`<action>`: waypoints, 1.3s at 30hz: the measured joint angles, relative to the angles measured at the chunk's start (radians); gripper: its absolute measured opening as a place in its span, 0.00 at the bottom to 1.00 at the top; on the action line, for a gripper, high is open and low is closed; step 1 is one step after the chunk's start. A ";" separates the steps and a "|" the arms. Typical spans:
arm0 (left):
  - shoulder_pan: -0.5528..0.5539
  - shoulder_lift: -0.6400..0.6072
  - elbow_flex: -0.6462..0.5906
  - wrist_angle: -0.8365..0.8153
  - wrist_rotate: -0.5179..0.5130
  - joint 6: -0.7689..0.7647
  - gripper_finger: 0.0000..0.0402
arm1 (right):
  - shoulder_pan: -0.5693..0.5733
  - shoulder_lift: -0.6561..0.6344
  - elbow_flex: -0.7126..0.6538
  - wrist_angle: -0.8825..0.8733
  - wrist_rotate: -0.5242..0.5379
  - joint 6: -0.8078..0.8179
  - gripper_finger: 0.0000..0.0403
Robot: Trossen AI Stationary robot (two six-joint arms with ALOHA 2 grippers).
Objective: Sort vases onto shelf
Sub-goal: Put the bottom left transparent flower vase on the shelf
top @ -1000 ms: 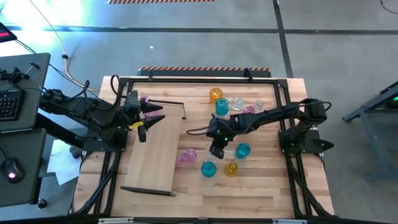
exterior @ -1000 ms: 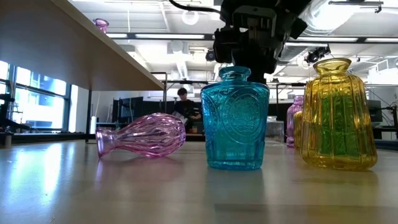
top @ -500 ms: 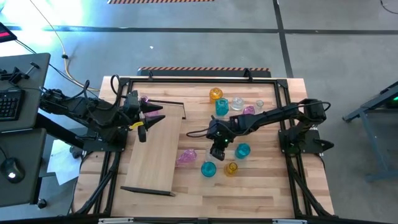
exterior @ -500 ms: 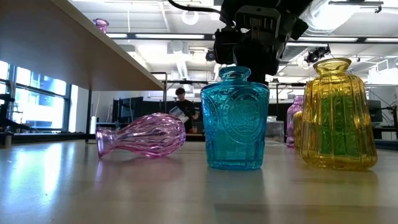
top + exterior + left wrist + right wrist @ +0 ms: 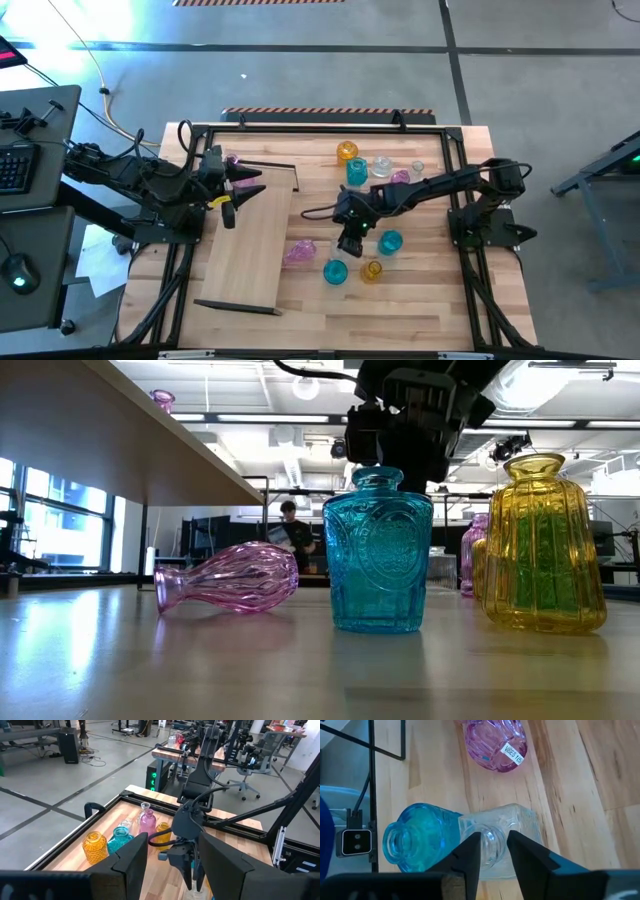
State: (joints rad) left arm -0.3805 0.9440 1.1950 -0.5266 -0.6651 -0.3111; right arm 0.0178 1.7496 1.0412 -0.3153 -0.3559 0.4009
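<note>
The shelf [image 5: 250,245], a light-wood board, lies on the table's left half with one pink vase [image 5: 232,160] upright at its far end. My left gripper [image 5: 238,197] hangs open above that end. A clear square vase [image 5: 492,840] stands on the table between a teal vase [image 5: 412,840] and a pink vase [image 5: 495,742] that lies on its side. My right gripper [image 5: 493,852] is open and points down at a slant over the clear vase, one finger on each side of its neck. More vases stand behind it [image 5: 380,165] and in front of it [image 5: 372,270]. My right gripper comes at the clear vase's neck [image 5: 493,837] from above at a slant, with a finger [image 5: 470,852] close on either side. Whether the fingers touch the glass, I cannot tell. The vase stands upright on the table.
A teal vase [image 5: 378,550] and an amber vase [image 5: 545,545] stand close to the table's near edge, with another teal vase [image 5: 390,241] beside the right gripper. Black frame rails [image 5: 320,128] run round the tabletop. A person [image 5: 290,535] shows far off in the room.
</note>
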 joint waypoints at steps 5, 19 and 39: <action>0.000 0.000 0.000 0.000 0.000 0.000 0.42 | -0.013 0.000 -0.001 -0.002 -0.016 -0.017 0.27; 0.000 0.000 0.000 0.000 0.000 0.000 0.42 | -0.015 0.000 -0.001 -0.003 -0.020 -0.017 0.27; 0.000 0.000 0.000 -0.008 0.000 0.008 0.42 | -0.019 -0.009 -0.003 0.080 -0.035 0.070 0.27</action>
State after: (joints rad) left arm -0.3801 0.9440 1.1946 -0.5350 -0.6655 -0.3027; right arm -0.0013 1.7410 1.0384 -0.2354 -0.3910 0.4707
